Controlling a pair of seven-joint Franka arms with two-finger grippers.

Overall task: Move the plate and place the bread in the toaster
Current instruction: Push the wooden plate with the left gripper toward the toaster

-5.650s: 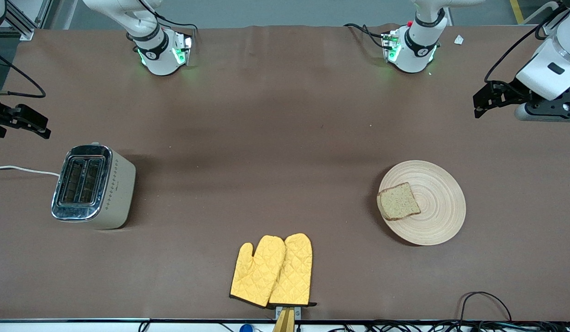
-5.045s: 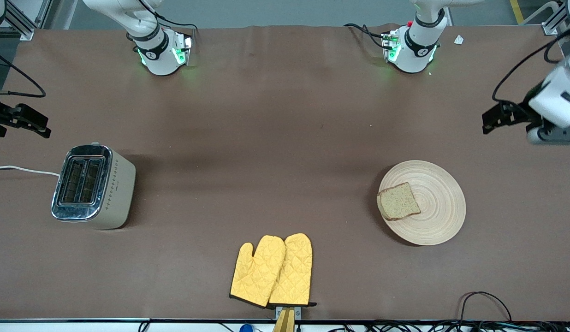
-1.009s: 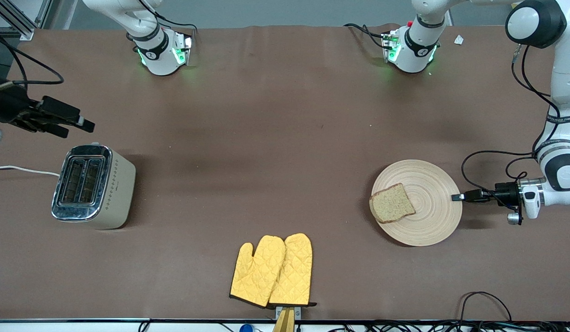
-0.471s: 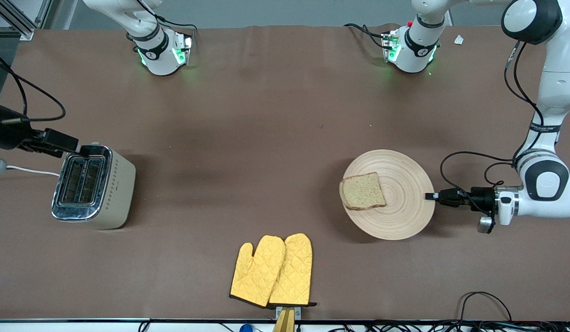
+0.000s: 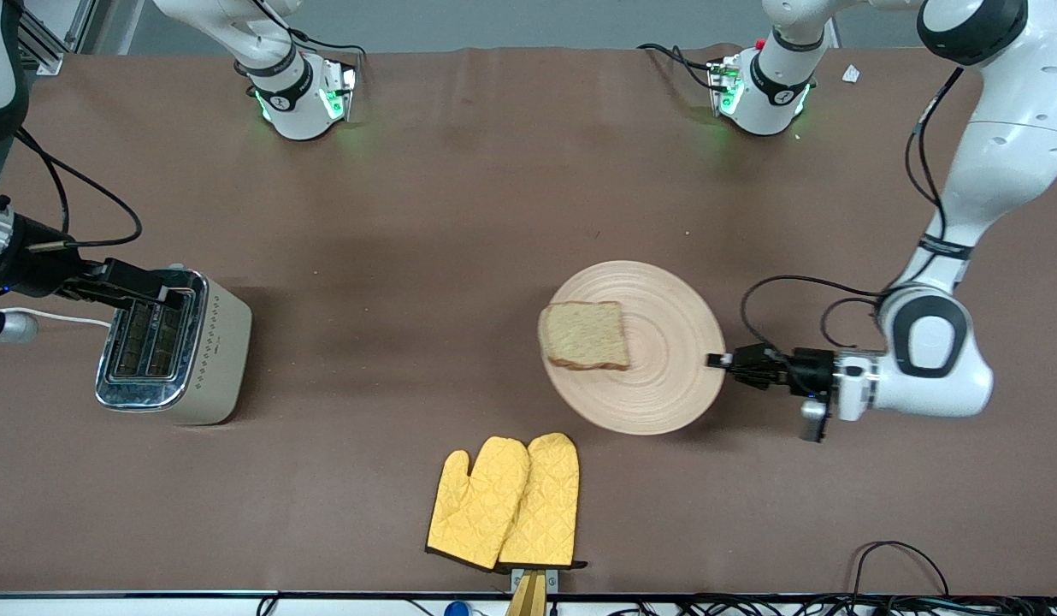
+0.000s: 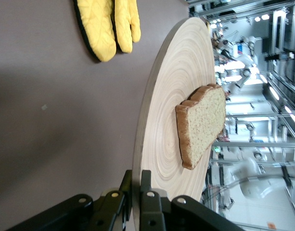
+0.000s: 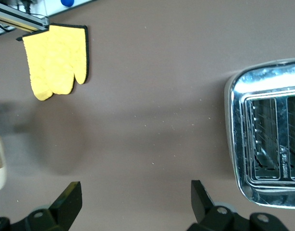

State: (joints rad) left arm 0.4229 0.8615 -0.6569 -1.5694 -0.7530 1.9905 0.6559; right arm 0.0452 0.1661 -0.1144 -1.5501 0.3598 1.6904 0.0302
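Note:
The pale wooden plate (image 5: 657, 376) is near the table's middle, with the brown bread slice (image 5: 584, 335) lying on it. My left gripper (image 5: 717, 360) is shut on the plate's rim at the edge toward the left arm's end. In the left wrist view the fingers (image 6: 150, 199) pinch the rim of the plate (image 6: 166, 96), and the bread (image 6: 202, 125) lies on it. The cream toaster (image 5: 216, 351) stands toward the right arm's end, both slots empty. My right gripper (image 5: 176, 295) is open and empty over the toaster's top edge. The right wrist view shows the toaster (image 7: 265, 139) beside the open gripper (image 7: 136, 197).
A pair of yellow oven mitts (image 5: 504, 500) lies near the table's front edge, nearer the camera than the plate. They also show in the left wrist view (image 6: 106, 24) and the right wrist view (image 7: 56, 57). The toaster's white cord (image 5: 50, 316) runs off the table's end.
My left gripper has come down, gripped the plate's rim and carried plate and bread toward the table's middle. My right gripper has moved in over the toaster.

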